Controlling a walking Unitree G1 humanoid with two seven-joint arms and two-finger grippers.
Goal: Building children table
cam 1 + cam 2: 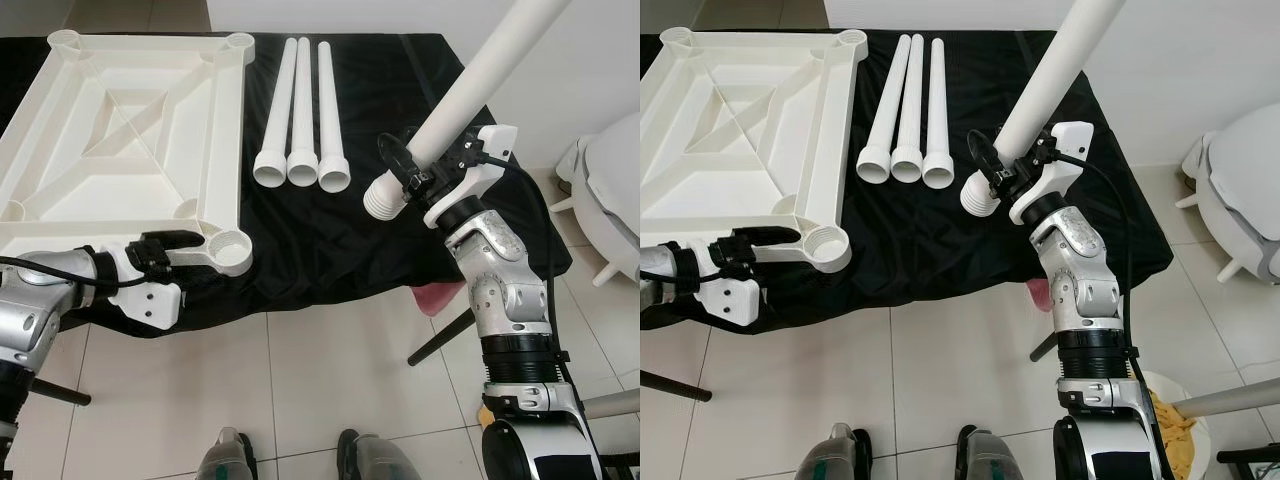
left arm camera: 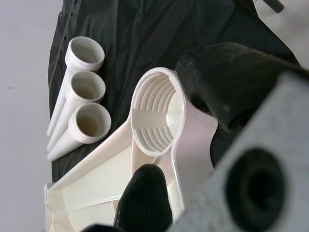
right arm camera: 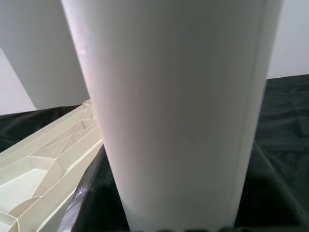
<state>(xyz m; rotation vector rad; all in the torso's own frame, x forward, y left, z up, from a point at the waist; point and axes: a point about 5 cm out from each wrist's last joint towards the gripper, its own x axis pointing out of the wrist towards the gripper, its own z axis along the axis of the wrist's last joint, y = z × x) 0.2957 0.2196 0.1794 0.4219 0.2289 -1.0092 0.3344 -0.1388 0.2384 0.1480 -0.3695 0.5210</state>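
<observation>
A white plastic tabletop (image 1: 120, 130) lies upside down on the black-covered table (image 1: 380, 90), ribs up, with a round threaded socket (image 1: 232, 246) at its near right corner. My left gripper (image 1: 178, 250) is shut on the tabletop's edge beside that socket (image 2: 154, 111). My right gripper (image 1: 412, 165) is shut on a long white table leg (image 1: 470, 90), held tilted above the table with its threaded end (image 1: 384, 197) down and toward the socket. Three more white legs (image 1: 300, 110) lie side by side on the cloth.
The table's near edge runs just ahead of my arms, with tiled floor (image 1: 320, 380) below. A white chair (image 1: 610, 190) stands at the right. A black table leg (image 1: 440, 335) slants under the right side. My feet (image 1: 300, 460) are at the bottom.
</observation>
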